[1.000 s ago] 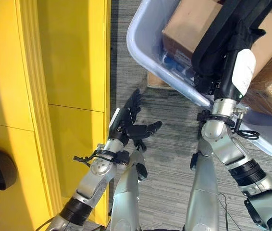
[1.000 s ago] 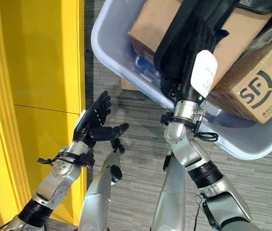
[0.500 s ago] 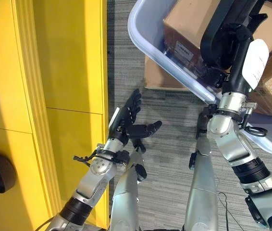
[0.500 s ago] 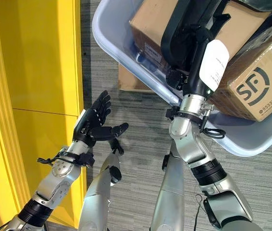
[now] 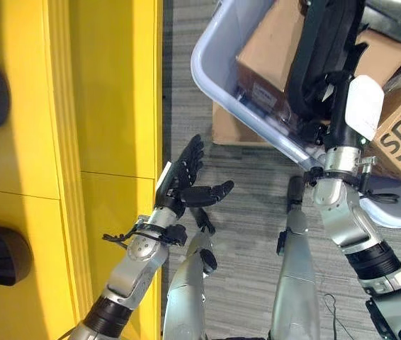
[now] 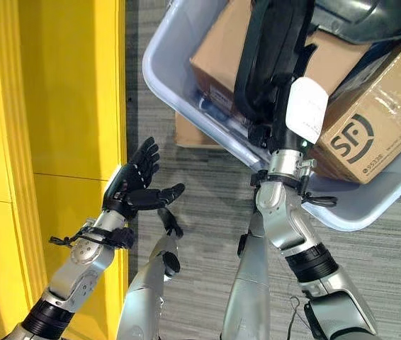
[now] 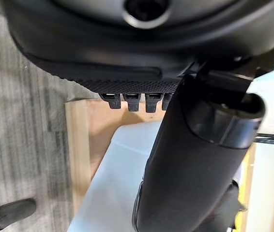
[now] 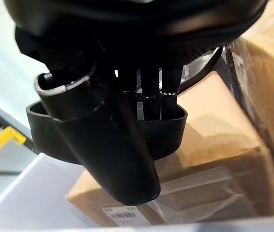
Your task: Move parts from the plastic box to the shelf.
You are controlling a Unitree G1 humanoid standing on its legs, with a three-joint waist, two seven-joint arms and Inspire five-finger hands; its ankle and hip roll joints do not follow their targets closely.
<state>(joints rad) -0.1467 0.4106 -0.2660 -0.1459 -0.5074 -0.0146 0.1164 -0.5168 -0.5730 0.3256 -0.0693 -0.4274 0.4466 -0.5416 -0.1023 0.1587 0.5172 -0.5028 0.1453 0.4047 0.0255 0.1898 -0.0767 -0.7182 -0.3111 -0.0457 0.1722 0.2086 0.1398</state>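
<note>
Shelf (image 5: 108, 85): your yellow shelf stands left of the plastic box (image 5: 211, 78).
Left hand (image 5: 186, 173): fingers spread, empty, unchanged over the last second, between shelf and box.
Right hand (image 6: 275, 106): curled round a black part (image 6: 271, 49), which still lies on the cartons (image 6: 218, 60) in the box.
Meaning: you're mid-grasp; the carry to the shelf remains.

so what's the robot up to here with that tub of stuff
It is picking a part out of the plastic box to move to the yellow shelf on its left. The right hand is curled round a long black plastic part lying over the cardboard boxes in the box. The left hand waits open, palm toward the box, beside the shelf, holding nothing. Nothing has reached the shelf from this grasp yet.
</note>
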